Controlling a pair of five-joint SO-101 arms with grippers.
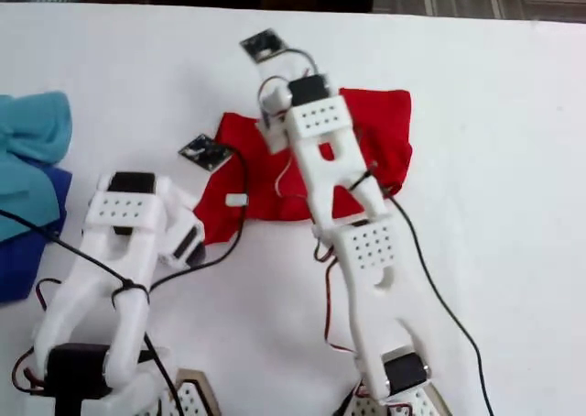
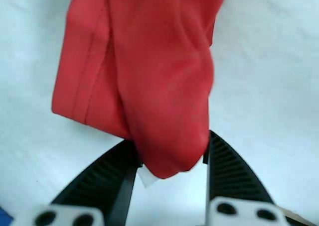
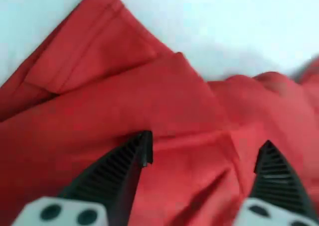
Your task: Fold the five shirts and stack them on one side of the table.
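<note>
Nearest the arm bases, the left hand (image 2: 172,145) holds a bunched fold of the red shirt (image 2: 149,61) between its two fingers, with cloth pressed against both. A small white tag (image 2: 147,178) pokes out under the fold. From above, this hand (image 1: 188,242) sits at the near left corner of the red shirt (image 1: 375,132), which lies rumpled in the middle of the white worktop (image 1: 494,86). Off at the left edge of the worktop, well apart from it, a dark blue shirt (image 1: 27,242) lies with a crumpled teal shirt (image 1: 32,150) partly over its far side. Farther out, the right hand (image 1: 272,134) is over the far left part of the red shirt (image 3: 99,111). This hand (image 3: 204,154) is spread wide, with red cloth beneath both fingers and nothing gripped.
</note>
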